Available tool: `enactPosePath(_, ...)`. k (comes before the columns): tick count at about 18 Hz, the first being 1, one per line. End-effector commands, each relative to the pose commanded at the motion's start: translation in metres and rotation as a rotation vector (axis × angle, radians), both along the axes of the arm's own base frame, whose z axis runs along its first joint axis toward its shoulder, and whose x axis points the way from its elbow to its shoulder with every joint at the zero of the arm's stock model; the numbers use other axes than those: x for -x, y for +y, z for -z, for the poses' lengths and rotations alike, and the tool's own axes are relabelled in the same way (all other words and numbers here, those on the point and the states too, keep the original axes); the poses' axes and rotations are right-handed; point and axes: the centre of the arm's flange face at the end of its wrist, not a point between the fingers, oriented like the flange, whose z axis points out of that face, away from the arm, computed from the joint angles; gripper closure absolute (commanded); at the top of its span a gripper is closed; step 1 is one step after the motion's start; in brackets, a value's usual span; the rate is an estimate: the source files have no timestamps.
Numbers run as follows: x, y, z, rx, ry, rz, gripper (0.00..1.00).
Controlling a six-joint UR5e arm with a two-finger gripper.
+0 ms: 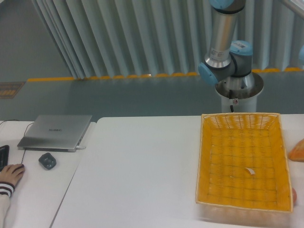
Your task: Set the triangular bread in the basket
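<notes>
- Gripper status: the end effector is outside the camera view, so it cannot be determined whether its fingers are apart or together. Only the arm's base, lower joints (227, 57) and parts of its forearm and wrist are seen, mounted behind the far edge of the table (142, 166).
- Triangular bread (298, 151): located at the right edge of the view, cut off by the frame. It is positioned on the table just beside the right rim of the basket, outside it.
- Basket (243, 161): placed on the right part of the table. A small pale scrap (250, 171) is seen on its woven floor.
- Small reddish rounded item (294, 195): partly visible beside the basket's near right corner.
- Closed grey laptop (56, 131): placed on the adjoining desk at left, with a dark mouse (47, 160) near it.
- Person's hand (10, 174): seen at the left edge, resting on the desk near the mouse.
</notes>
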Motion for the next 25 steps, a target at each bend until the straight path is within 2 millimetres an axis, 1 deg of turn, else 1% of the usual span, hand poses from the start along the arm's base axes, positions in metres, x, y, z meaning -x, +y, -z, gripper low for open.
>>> enactPosePath(2,-0.003,0.001,0.013,0.025,-0.020,0.009,0.00)
enactPosePath(4,-0.008,0.013,0.033,0.042,-0.056,0.032,0.00)
enactPosePath(6,-0.016,0.017,0.044,0.051,-0.074,0.043,0.00)
enactPosePath(10,-0.024,0.010,0.063,0.064,-0.112,0.042,0.00)
enactPosePath(12,-0.025,0.008,0.064,0.067,-0.116,0.040,0.00)
enactPosePath(14,-0.031,0.003,0.078,0.077,-0.142,0.048,0.00)
enactPosePath(17,-0.027,-0.005,0.078,0.075,-0.146,0.062,0.00)
enactPosePath(20,-0.028,-0.008,0.081,0.081,-0.154,0.065,0.00)
enactPosePath(22,-0.026,-0.008,0.079,0.078,-0.150,0.062,0.00)
enactPosePath(25,-0.026,-0.007,0.081,0.079,-0.153,0.063,0.00)
